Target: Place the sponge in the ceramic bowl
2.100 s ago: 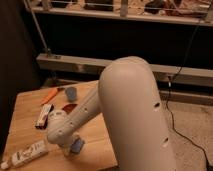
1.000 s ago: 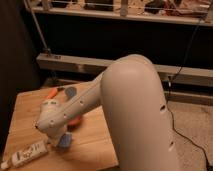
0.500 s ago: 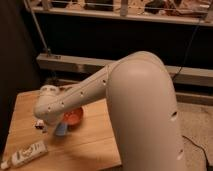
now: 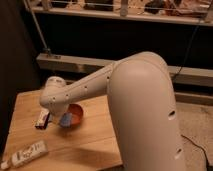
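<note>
The ceramic bowl (image 4: 76, 116), reddish-brown with an orange inside, stands on the wooden table (image 4: 90, 142) near its middle. My big white arm reaches in from the right and ends over the bowl's left side. The gripper (image 4: 62, 115) points down under the wrist and is mostly hidden by it. It is shut on the blue sponge (image 4: 65, 120), which hangs tilted at the bowl's left rim, partly over the inside.
A small dark, white and red packet (image 4: 42, 120) lies just left of the bowl. A white tube or bottle (image 4: 26, 154) lies near the table's front left corner. Dark railings and a shelf run behind the table.
The arm has shut its gripper on the sponge and swung left and away from the camera, carrying it from low over the table's front up to the bowl's left rim.
</note>
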Motion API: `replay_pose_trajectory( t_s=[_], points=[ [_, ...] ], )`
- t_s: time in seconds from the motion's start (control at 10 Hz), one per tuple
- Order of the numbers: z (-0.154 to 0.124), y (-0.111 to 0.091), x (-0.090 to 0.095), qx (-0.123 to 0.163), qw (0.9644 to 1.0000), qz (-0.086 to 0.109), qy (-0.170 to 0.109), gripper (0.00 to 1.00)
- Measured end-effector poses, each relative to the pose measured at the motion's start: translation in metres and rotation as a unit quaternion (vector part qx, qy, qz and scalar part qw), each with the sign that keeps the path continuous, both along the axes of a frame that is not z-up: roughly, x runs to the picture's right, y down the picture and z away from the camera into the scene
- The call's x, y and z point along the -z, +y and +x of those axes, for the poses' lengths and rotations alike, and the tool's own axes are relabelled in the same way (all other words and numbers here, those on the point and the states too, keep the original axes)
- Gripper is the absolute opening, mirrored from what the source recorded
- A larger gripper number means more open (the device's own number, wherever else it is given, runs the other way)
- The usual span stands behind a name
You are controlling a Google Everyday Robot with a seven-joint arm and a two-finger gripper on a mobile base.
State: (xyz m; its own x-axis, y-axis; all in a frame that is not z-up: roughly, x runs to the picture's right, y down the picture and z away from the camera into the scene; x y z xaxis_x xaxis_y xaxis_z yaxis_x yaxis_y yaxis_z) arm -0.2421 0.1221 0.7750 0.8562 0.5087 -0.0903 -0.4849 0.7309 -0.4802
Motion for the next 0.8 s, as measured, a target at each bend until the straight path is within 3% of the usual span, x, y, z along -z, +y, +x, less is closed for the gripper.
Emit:
replay_pose_trajectory(
  t_s=[0.4,0.6,0.8],
  points=[
    [0.028,-0.017,-0.022,-0.023,0.9993,-0.003,0.030,0.01],
    [0.031,-0.016,-0.028,-0.027,0.9991,-0.009,0.031,0.12],
    [0.031,-0.013,-0.034,-0.027,0.9992,-0.010,0.029,0.34]
  ],
)
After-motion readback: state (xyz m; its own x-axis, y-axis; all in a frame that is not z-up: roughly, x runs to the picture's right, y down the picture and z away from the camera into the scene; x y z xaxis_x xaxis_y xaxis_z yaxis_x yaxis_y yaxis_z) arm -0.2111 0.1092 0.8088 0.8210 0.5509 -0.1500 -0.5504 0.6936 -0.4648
